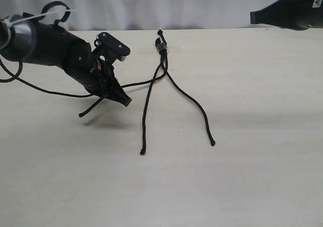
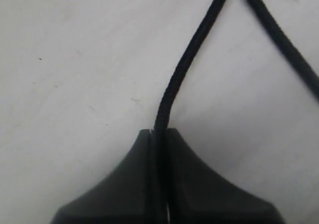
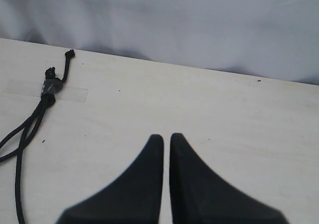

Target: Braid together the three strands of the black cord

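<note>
The black cord's knotted end lies under clear tape at the table's far middle. Its three strands fan toward the near side. The middle strand ends near the table's centre. The right strand ends a little farther right. My left gripper is shut on the left strand, whose free tip hangs out beyond the fingers. The left wrist view shows that strand pinched at my left gripper. My right gripper is shut on nothing, well away from the knot.
The left arm's own thin black cable trails over the table on the left. The right arm hovers at the far right corner. A white cloth backdrop stands behind the table's far edge. A second strand crosses the left wrist view.
</note>
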Controlling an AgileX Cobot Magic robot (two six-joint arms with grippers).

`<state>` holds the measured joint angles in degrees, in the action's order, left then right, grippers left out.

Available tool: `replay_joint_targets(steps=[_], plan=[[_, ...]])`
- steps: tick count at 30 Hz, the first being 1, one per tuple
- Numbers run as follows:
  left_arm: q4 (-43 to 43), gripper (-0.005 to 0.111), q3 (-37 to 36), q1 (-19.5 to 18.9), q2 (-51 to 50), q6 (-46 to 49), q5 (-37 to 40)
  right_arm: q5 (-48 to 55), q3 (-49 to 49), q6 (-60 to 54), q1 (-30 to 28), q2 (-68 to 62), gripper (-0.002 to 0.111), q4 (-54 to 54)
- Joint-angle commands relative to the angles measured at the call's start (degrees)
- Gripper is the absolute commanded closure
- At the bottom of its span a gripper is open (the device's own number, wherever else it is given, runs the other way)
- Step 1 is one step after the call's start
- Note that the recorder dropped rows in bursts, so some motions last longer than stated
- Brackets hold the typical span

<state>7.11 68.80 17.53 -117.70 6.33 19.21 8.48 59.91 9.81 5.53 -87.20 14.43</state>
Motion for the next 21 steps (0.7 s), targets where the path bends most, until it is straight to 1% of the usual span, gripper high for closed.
replay_joint_targets(steps=[1,2,6,8,10,14,16,19,21], plan=[[-0.4,0.103,-0.4,-0.2,-2.5,-0.6,-1.9,-0.2,-0.3,0.2,-0.1,0.0,0.104,-0.4],[-0.5,0.098,-0.4,-0.2,-2.5,-0.6,-2.0,0.0,-0.3,0.2,-0.1,0.0,0.104,-0.4],[-1.0,0.071,-0.4,-0.2,-2.5,-0.8,-1.4,0.5,-0.3,0.2,-0.1,0.0,0.104,-0.4],[-0.9,0.064,-0.2,-0.2,-2.3,-0.6,-1.3,0.8,-0.3,0.2,-0.1,0.0,0.104,-1.4],[-0.8,0.062,0.0,-0.2,-1.4,-0.6,-1.3,1.3,-0.3,0.2,-0.1,0.0,0.104,-4.2],[-0.8,0.063,0.0,-0.2,4.5,-0.3,-2.7,4.2,0.0,-0.6,1.5,0.0,0.104,-6.2],[-0.8,0.067,0.0,-0.2,9.3,0.1,-2.8,7.1,0.9,-1.8,3.8,0.0,0.104,-6.2],[-0.3,0.086,-0.2,-0.5,16.6,1.4,-2.2,14.4,3.0,-2.8,8.6,-0.1,0.104,-6.2],[-0.3,0.100,-1.5,-1.3,22.0,1.3,-3.3,16.8,3.7,-2.8,12.1,-0.4,0.104,-6.2]])
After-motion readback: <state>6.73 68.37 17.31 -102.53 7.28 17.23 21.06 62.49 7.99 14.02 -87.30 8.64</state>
